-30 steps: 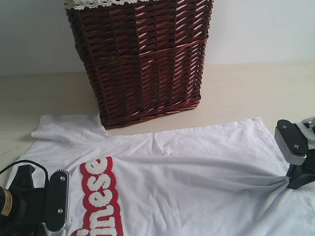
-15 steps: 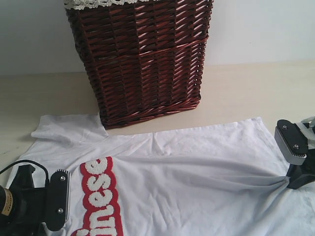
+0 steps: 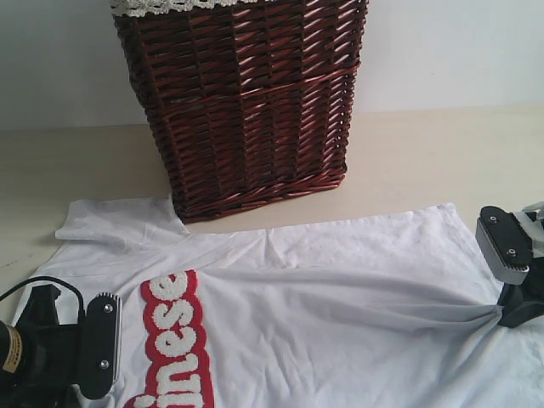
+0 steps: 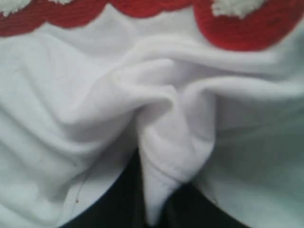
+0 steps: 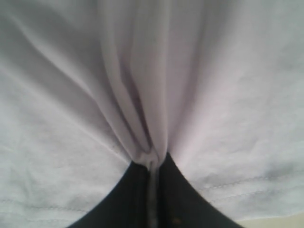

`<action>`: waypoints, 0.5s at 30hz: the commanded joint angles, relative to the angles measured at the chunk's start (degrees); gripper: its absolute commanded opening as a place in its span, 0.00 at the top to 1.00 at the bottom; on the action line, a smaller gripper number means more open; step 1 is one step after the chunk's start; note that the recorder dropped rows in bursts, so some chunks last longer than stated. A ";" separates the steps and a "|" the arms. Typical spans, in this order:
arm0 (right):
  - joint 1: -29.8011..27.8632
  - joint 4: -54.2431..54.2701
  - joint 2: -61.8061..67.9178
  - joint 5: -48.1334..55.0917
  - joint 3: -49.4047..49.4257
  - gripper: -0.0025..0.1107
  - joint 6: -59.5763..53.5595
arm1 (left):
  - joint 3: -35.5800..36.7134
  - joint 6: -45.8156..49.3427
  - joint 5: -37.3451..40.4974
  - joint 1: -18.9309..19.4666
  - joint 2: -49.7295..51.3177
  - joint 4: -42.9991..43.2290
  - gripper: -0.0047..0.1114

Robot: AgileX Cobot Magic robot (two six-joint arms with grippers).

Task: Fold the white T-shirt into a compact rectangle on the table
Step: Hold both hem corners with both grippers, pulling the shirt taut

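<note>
Across the lower half of the exterior view, the white T-shirt (image 3: 340,314) lies spread on the table (image 3: 425,161). Its red-outlined patch (image 3: 174,340) sits at lower left, and one sleeve (image 3: 110,223) reaches the foot of the wicker basket (image 3: 246,102). At the left edge the left gripper (image 3: 98,348) is closed on a bunched ridge of cloth just beside the patch; its wrist view shows that ridge wedged between dark fingers. At the right edge the right gripper (image 3: 507,297) pinches a thin gather of fabric, with tight creases fanning from the pinch toward the middle of the shirt.

Those creases suggest the cloth is taut there. Any further pull toward the right could drag the thin gather out of the jaws. If the two arms lift unevenly, the fold line would probably skew. Whether the sleeve is caught under the basket cannot be told; if it is, lifting could snag the shirt or tug the basket.
</note>
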 commanded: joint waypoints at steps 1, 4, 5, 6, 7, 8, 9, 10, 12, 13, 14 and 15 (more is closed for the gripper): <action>-0.18 1.98 -1.21 -0.73 0.15 0.98 1.53 | 0.80 -0.28 1.00 0.11 1.21 -1.56 0.96; -0.18 4.35 -1.96 -0.50 0.15 0.98 3.07 | 0.80 -0.28 0.85 0.11 1.21 -1.56 0.96; -0.18 4.56 -2.21 -0.51 0.15 0.98 3.07 | 0.80 -0.28 0.85 0.11 1.21 -1.56 0.96; -0.18 4.71 -2.19 -0.51 0.15 0.98 3.07 | 0.80 -0.28 0.85 0.11 1.21 -1.56 0.96; -0.18 4.70 -2.19 -0.51 0.15 0.98 2.95 | 0.80 -0.28 0.85 0.11 1.21 -1.56 0.96; -0.18 4.70 -2.19 -0.51 0.15 0.98 2.95 | 0.80 -0.28 1.32 0.11 1.21 -1.56 0.96; -0.18 4.70 -2.19 -0.51 0.15 0.98 2.95 | 0.80 -0.28 1.44 0.11 1.21 -1.56 0.96; -0.18 4.70 -2.19 -0.51 0.15 0.98 3.06 | 0.80 -0.28 1.32 0.11 1.21 -1.56 0.96; -0.18 4.70 -2.19 -0.51 0.15 0.98 3.06 | 0.80 -0.28 -0.67 0.11 1.21 -1.56 0.96; -0.18 4.70 -2.19 -0.51 0.15 0.98 3.06 | 0.80 -0.28 -1.84 0.11 1.21 -1.84 0.96; -0.18 4.70 -2.19 -0.51 0.15 0.98 3.06 | 0.80 -0.28 -1.84 0.11 1.21 -2.33 0.96; -0.18 4.70 -2.19 -0.51 0.15 0.98 3.81 | 0.80 -1.04 -1.10 0.11 1.21 -3.59 0.96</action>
